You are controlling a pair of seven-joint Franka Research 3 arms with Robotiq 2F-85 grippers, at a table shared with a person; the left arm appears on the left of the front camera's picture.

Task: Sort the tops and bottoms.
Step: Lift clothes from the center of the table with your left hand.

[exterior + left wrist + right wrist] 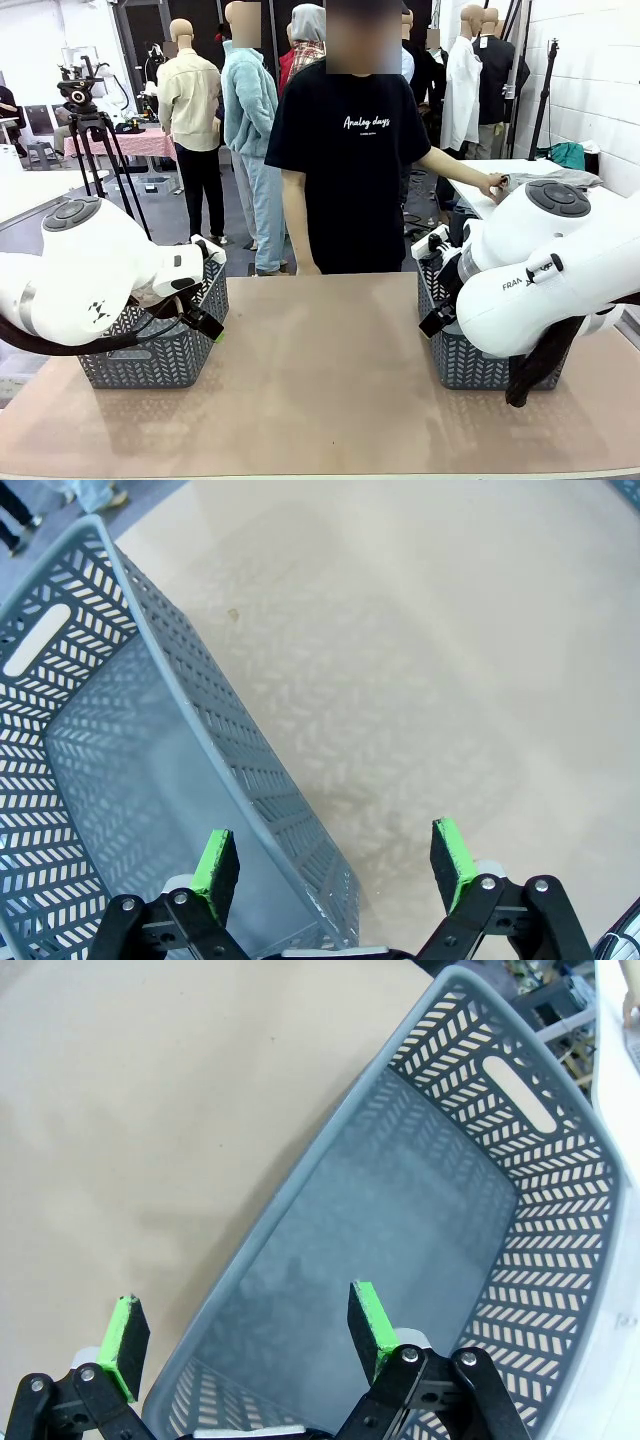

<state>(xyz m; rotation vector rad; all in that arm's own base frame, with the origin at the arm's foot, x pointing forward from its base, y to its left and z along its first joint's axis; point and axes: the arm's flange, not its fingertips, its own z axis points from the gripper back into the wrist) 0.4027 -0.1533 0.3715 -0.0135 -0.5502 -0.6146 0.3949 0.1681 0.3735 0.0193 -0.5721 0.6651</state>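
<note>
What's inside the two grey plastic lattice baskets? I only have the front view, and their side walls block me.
Observer: Left wrist view looks down into the left grey plastic lattice basket. All of its floor that shows is bare.
Operator: And the right one?
Observer: Right wrist view: the right grey plastic lattice basket has a bare floor too, nothing lying in it.
Operator: Jaws? They're mostly hidden behind the arms for me.
Observer: The left gripper and the right gripper both stand wide open, nothing between the green pads.
</note>
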